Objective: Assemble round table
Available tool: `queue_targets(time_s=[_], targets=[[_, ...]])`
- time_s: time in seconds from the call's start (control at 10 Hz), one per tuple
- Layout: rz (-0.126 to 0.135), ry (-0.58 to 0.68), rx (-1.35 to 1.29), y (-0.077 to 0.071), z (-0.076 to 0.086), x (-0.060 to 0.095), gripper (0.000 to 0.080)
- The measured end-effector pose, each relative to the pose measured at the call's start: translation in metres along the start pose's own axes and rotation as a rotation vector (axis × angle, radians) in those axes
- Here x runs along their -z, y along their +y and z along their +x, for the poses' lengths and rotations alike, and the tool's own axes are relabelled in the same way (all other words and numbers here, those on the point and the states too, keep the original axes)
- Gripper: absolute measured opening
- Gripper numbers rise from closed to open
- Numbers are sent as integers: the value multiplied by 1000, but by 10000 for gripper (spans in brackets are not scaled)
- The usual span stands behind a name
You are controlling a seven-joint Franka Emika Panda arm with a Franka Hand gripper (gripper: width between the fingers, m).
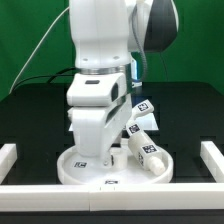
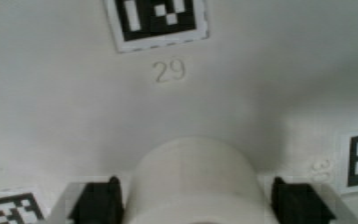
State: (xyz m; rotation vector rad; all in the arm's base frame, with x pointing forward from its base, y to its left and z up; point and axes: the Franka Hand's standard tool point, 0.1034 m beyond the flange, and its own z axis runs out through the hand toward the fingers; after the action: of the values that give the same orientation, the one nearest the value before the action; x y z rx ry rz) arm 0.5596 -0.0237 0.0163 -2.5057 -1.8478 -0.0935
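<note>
**Long white border rail point(image 1: 50, 188) nearest**

Exterior view: behind it, gripper point(image 1: 100, 152) low over the large white rimmed plastic disc point(image 1: 68, 174). Wrist view: fingers point(image 2: 101, 200) clamp the short white cylindrical leg point(image 2: 197, 178), axis pointing down at the disc.

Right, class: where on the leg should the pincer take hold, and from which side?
Across the curved sides of the leg, around its middle, from above: it seems to stand upright over the disc, and the pincer grips it.
</note>
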Motion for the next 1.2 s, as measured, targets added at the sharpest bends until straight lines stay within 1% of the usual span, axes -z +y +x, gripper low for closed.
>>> queue_targets(time_s=[0.3, 0.5, 0.8, 1.2], targets=[[2, 12, -12, -9, 35, -2, 403], [4, 14, -22, -11, 45, -3, 403], [8, 17, -23, -14, 53, -4, 404], [9, 18, -21, -14, 54, -4, 404]])
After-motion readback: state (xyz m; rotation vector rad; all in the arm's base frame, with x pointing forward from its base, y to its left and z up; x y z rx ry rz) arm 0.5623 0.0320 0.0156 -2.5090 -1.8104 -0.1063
